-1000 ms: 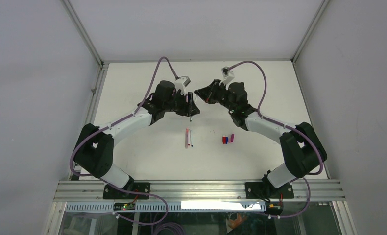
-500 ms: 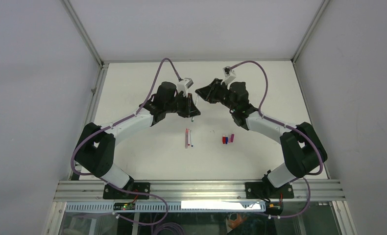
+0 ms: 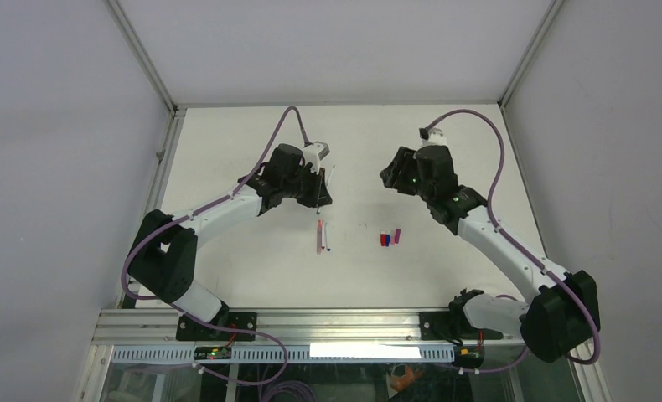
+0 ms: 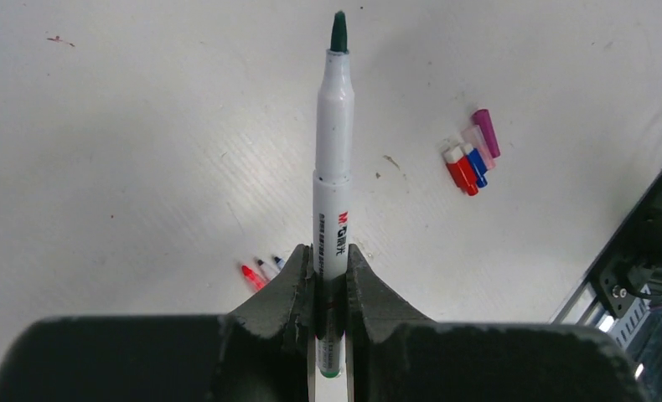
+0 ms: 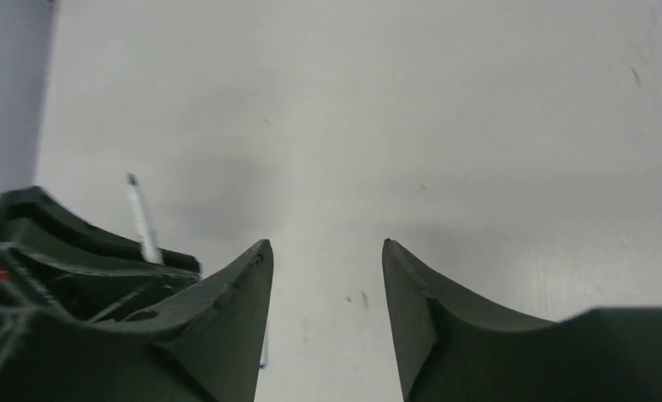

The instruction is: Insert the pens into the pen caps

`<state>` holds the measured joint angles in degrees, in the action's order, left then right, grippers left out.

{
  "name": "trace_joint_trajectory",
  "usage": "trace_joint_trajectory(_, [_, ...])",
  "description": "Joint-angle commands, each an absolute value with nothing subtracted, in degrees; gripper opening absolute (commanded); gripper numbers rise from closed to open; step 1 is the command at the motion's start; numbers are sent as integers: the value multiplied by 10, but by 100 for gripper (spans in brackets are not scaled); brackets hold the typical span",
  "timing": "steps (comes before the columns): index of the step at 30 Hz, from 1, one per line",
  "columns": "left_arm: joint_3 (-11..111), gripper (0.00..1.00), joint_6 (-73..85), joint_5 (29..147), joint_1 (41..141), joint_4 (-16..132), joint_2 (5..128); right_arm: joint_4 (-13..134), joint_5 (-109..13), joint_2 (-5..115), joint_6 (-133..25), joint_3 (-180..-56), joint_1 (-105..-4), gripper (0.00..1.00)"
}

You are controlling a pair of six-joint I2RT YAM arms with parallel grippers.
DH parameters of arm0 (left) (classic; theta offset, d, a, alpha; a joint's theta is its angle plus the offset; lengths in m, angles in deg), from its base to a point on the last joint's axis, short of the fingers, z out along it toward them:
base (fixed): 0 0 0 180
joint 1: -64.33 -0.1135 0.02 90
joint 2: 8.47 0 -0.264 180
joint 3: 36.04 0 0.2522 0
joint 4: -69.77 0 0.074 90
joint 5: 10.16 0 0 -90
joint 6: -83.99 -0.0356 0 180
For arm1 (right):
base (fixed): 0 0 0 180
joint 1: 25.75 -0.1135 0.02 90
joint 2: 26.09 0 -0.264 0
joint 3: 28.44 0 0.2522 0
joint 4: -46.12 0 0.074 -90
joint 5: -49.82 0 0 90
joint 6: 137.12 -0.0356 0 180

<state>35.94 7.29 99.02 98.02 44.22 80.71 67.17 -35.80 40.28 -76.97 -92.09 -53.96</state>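
My left gripper (image 4: 331,266) (image 3: 321,193) is shut on the lower barrel of a white pen (image 4: 334,159), whose dark green tip points away from the wrist above the table. Three more pens (image 3: 323,237) lie side by side on the table; their red, black and blue tips (image 4: 264,268) show beside my left fingers. The pen caps (image 4: 470,157) (image 3: 389,239), red, blue, pale and magenta, lie in a small cluster to the right of the pens. My right gripper (image 5: 328,247) (image 3: 390,177) is open and holds nothing, up in the air to the right of the left one.
The white table (image 3: 252,276) is bounded by a metal frame (image 3: 168,159) on the left and right and a rail (image 3: 336,322) at the near edge. In the right wrist view, the left gripper with its pen (image 5: 143,219) shows at the left.
The left gripper has shut on the white pen. The right gripper has opened and drawn back to the right, away from the left gripper, with its arm swung outward.
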Motion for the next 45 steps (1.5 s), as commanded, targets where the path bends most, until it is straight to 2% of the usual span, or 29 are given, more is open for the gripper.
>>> trace_joint_trajectory(1, [372, 0, 27, 952, 990, 419, 813, 924, -291, 430, -775, -958, -539, 53])
trace_joint_trajectory(8, [371, 0, 17, 931, 1004, 408, 809, 1047, -262, 511, -792, -1020, -540, 50])
trace_joint_trajectory(13, [369, 0, 12, 915, 1006, 400, 798, 1065, -266, 562, -801, -1037, -539, 45])
trace_joint_trajectory(19, [366, 0, 12, 910, 1006, 396, 792, 1069, -287, 612, -811, -1044, -539, 35])
trace_joint_trajectory(45, [366, 0, 14, 902, 1006, 390, 792, 1046, -313, 695, -809, -1044, -540, 33])
